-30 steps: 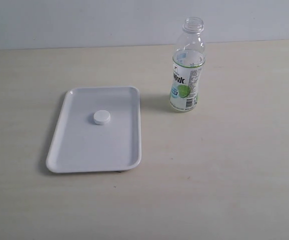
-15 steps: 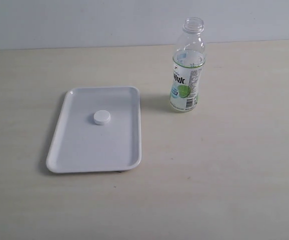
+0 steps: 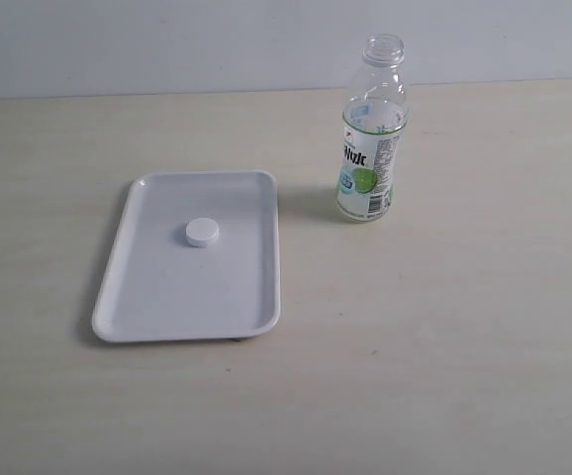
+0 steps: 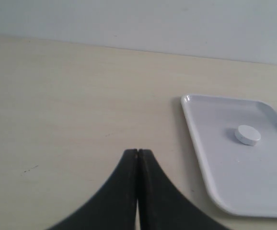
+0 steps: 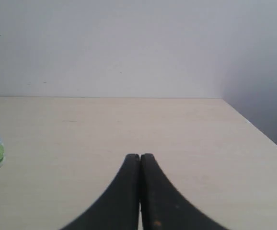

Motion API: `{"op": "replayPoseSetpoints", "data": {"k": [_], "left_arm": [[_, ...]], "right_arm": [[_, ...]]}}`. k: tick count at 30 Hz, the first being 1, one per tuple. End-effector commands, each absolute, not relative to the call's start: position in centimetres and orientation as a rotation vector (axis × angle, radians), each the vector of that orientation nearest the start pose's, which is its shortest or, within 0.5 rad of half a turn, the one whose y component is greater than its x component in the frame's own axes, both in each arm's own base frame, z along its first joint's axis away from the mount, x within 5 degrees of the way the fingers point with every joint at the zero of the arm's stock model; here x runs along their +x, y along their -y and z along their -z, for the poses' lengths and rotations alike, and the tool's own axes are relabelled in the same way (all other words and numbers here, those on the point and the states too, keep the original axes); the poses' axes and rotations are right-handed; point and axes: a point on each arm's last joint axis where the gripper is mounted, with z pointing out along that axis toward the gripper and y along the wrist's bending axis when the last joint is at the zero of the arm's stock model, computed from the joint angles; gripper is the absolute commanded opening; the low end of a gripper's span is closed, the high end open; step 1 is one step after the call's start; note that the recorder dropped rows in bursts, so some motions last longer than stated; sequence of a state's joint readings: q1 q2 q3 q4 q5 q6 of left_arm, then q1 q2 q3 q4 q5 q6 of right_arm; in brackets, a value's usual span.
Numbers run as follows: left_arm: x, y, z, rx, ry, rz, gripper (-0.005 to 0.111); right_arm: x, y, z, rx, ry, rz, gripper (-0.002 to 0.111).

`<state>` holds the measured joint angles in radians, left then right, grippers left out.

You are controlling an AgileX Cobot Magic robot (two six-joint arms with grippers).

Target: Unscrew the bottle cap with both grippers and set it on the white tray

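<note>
Cap (image 3: 202, 233): I noted it flat on the tray (image 3: 157, 302); bottle (image 3: 369, 158) upright beside the tray, uncapped.
Left gripper (image 4: 137, 152): jaws together, empty, cap well apart from it.
Right gripper (image 5: 139, 157): jaws together, empty.

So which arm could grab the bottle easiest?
Probably the right: the bottle stands on its side, and only its camera shows it. The left tool faces the white tray instead.

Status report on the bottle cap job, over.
Left gripper: jaws shut, empty. Right gripper: jaws shut, empty. Bottle cap off, lying on white tray; bottle upright, open. No obstruction seen.
</note>
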<state>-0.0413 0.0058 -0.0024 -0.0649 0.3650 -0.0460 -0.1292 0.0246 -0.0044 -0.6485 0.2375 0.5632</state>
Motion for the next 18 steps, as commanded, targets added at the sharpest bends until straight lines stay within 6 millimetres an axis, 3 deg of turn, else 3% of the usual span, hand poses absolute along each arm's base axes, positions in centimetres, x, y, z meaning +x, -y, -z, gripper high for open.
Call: {"op": "replayPoseSetpoints", "data": {"k": [1,4,9,18], "left_arm": [[5.3,0.41,-18.09,-0.049,-1.843,0.125,0.0],[5.3,0.43,-18.09,-0.045,-1.843,0.127,0.0],[5.29,0.46,-18.09,-0.04,-1.844,0.132,0.0],[5.29,0.46,-18.09,-0.04,-1.844,0.132,0.0]], "right_arm": [[5.41,1.05,-18.74,0.01,-1.776,0.232,0.0],[5.43,0.63,-18.75,-0.107,-1.772,0.262,0.0],[5.39,0.62,-18.53,0.09,-1.791,0.099,0.0],[5.39,0.63,-18.53,0.103,-1.79,0.09,0.0]]}}
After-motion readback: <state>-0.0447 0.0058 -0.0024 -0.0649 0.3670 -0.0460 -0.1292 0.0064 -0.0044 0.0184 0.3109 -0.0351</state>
